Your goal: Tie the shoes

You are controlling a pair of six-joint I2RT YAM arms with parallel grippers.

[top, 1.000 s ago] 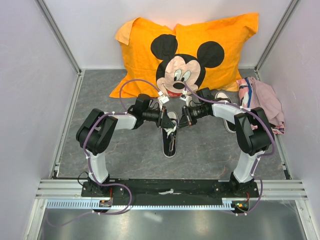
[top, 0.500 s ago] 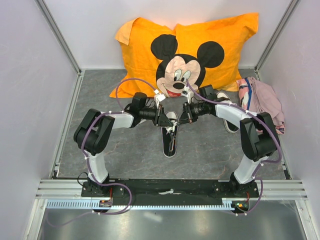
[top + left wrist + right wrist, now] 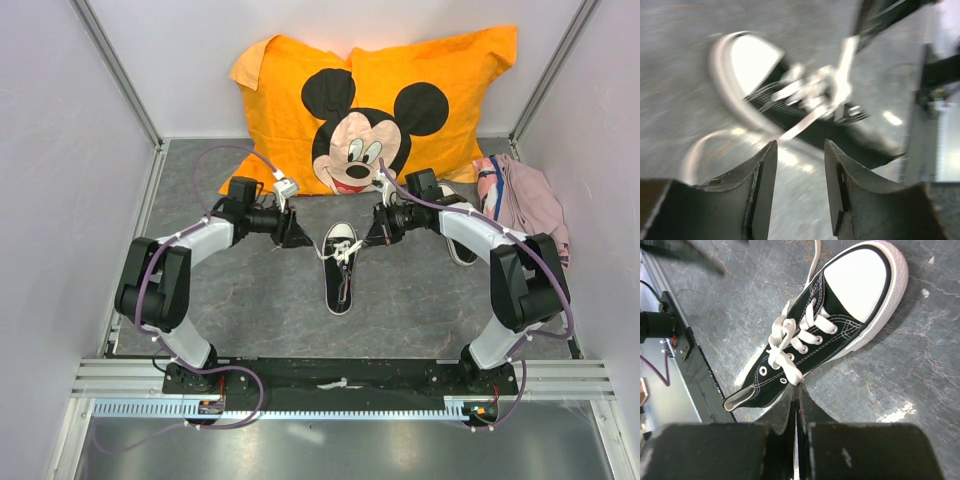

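The black sneaker [image 3: 340, 268] was found mid-surface, toe toward the far edge; its white lace [image 3: 791, 373] was pinched by the closed right jaws, the left jaws held apart, empty.

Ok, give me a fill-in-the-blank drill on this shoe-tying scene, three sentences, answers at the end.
1. The right end effector is shut on a white ____ of the black sneaker.
2. The left end effector is ____ and holds nothing.
3. The sneaker's toe cap points toward the ____ Mickey Mouse pillow.
Missing words: lace; open; orange.
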